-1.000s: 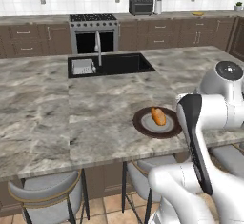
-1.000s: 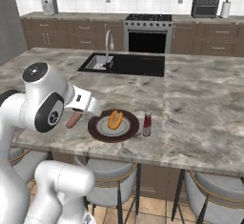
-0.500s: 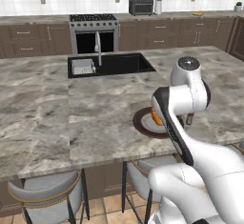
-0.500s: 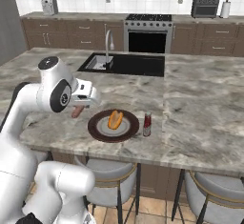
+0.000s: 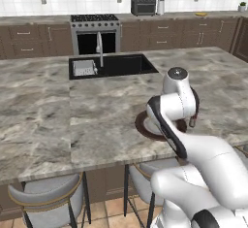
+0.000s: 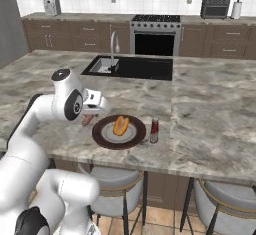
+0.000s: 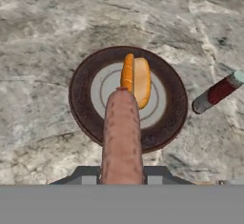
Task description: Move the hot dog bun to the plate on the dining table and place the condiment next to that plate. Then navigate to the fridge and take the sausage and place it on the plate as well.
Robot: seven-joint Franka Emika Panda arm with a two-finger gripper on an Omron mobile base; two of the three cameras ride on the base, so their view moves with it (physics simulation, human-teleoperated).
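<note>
Gripper [image 7: 122,180]: clamped on the sausage [image 7: 121,137], which juts out above the plate's near rim (hand view).
Plate [image 7: 88,118]: dark brown, on the dining table [image 6: 210,129] near its front edge.
Bun [image 7: 136,81]: lying on the plate's grey centre.
Condiment [image 6: 154,130]: upright, just beside the plate, apart from it.

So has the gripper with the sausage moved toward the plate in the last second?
Yes. In the right base view the gripper, shut on the sausage, has come up beside the left rim of the plate, which stays put beside the condiment.
</note>
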